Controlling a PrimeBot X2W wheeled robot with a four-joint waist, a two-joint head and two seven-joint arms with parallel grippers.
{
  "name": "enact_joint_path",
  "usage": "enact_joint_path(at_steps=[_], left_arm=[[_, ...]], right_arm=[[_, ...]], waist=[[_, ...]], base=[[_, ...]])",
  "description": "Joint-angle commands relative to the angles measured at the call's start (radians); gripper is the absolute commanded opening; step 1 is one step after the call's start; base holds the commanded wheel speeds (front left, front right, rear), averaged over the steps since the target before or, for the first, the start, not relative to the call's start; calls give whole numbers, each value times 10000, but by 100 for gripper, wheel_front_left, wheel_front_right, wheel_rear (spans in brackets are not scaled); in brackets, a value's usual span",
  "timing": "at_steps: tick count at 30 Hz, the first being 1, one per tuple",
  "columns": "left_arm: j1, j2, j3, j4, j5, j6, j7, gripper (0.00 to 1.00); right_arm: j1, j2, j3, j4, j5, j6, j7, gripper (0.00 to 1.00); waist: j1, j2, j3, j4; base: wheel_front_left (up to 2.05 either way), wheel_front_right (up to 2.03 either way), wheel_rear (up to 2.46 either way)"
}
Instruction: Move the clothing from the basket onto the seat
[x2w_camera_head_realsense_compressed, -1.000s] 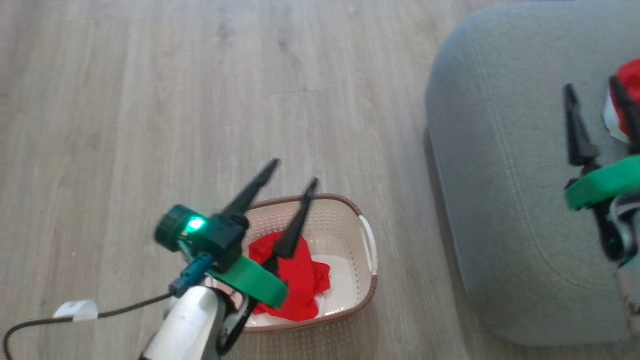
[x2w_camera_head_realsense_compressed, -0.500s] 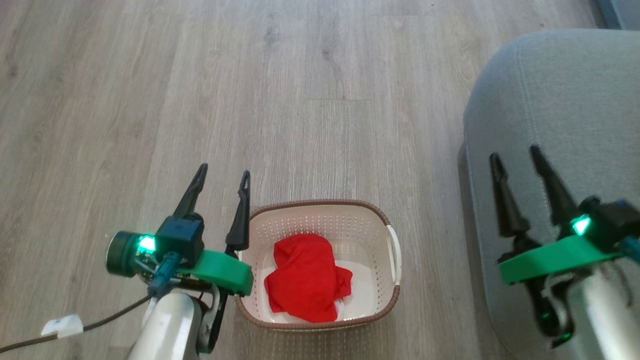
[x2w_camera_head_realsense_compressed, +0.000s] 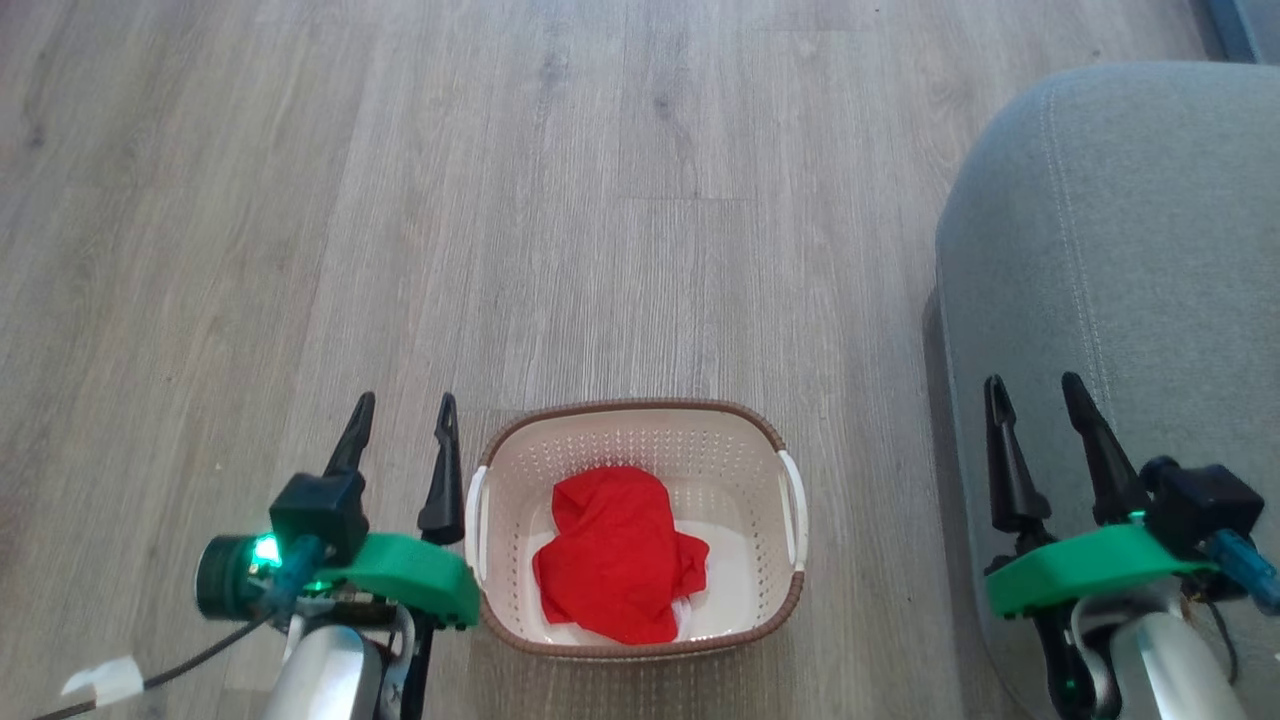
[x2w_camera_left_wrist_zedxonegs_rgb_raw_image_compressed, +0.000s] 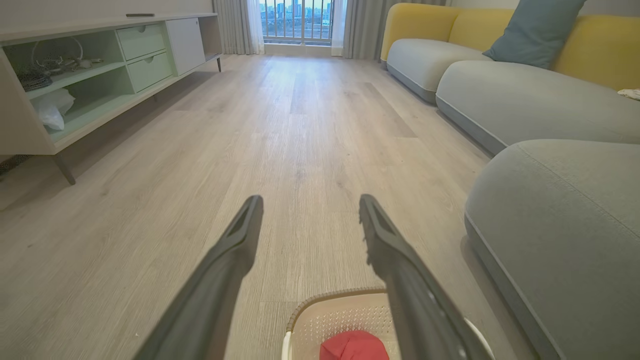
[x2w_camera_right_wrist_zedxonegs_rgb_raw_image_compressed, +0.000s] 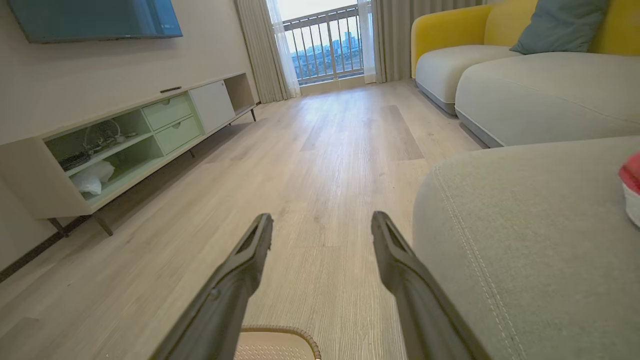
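Left hand (x2w_camera_head_realsense_compressed: 406, 402) and right hand (x2w_camera_head_realsense_compressed: 1032, 385) wide, empty, flanking basket (x2w_camera_head_realsense_compressed: 630, 408). Red clothing (x2w_camera_head_realsense_compressed: 618, 555) inside, possibly one piece. Pinch raised middle fold; lift clear of rim.

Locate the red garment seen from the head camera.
In the head view the red garment lies inside the cream basket on the wood floor, bottom centre, between the left gripper and the grey seat.

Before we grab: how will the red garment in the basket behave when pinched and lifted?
Probably floppy: the red garment lies crumpled in folds, so it should drape from a pinch. Likely light, a thin heap below the basket rim.
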Motion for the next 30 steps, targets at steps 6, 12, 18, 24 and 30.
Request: enact_joint_path(at_steps=[6, 12, 18, 24, 30], left_arm=[[-90, 17, 334, -29, 203, 170, -49, 100], [-21, 17, 258, 45, 210, 133, -49, 100], [-48, 17, 128, 81, 261, 69, -49, 100], [-55, 17, 84, 102, 274, 73, -49, 100], [-59, 16, 92, 84, 290, 66, -49, 100]], right_arm=[[-13, 202, -81, -143, -296, -2, -91, 100], [-40, 261, -152, -123, -306, -2, -91, 100], [-45, 285, -182, -148, -283, -2, -91, 100], [-83, 296, -221, -145, -265, -2, -91, 100], [-130, 299, -108, -145, -225, -2, -91, 100]], waist=[[0, 0, -62, -118], [0, 0, -101, -191], [0, 0, -81, -176], [0, 0, -61, -188], [0, 0, -31, -252]], base=[[0, 0, 0], [0, 0, 0], [0, 0, 0], [0, 0, 0], [0, 0, 0]])
